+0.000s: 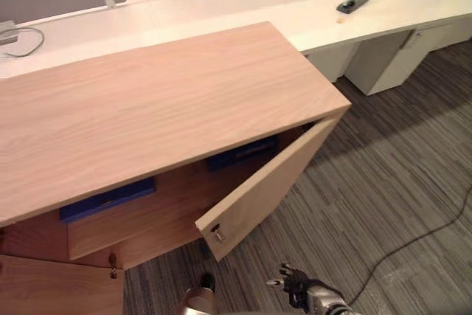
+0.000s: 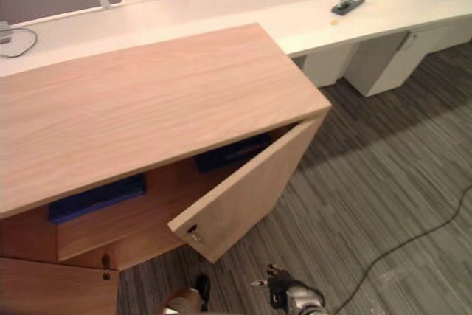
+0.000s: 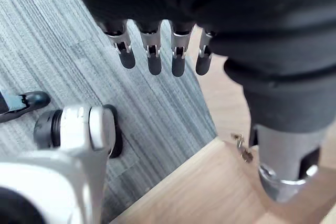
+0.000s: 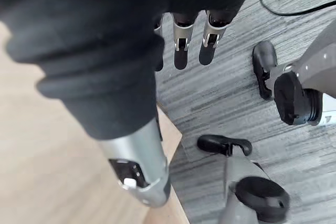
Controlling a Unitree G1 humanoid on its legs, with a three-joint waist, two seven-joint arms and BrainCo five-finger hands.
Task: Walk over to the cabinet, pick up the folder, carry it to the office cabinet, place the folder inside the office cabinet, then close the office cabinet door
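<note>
The right hand (image 4: 181, 51) hangs empty, fingers straight and loose, low at the near side just beside the free edge of the open door (image 1: 265, 189). The left hand (image 3: 152, 59) is just as slack and holds nothing, close to the near-left door's lock corner, where a small metal key (image 1: 217, 234) sticks out. Placing looks done: inside the office cabinet (image 1: 162, 101), on the shelf under its top, lie a left blue folder (image 1: 107, 198) and a right blue folder (image 1: 243, 151), both flat, dark and stiff-edged; I cannot tell which one the task means. What seems left is to swing the door shut. A second door (image 1: 59, 285) at the near left also stands ajar. The cabinet is pale wood-grain board, smooth, square-cornered and matt. The carpet (image 1: 383, 182) is grey with fine ribbed stripes. Beyond the cabinet runs a long, smooth white bench (image 1: 332, 12).
</note>
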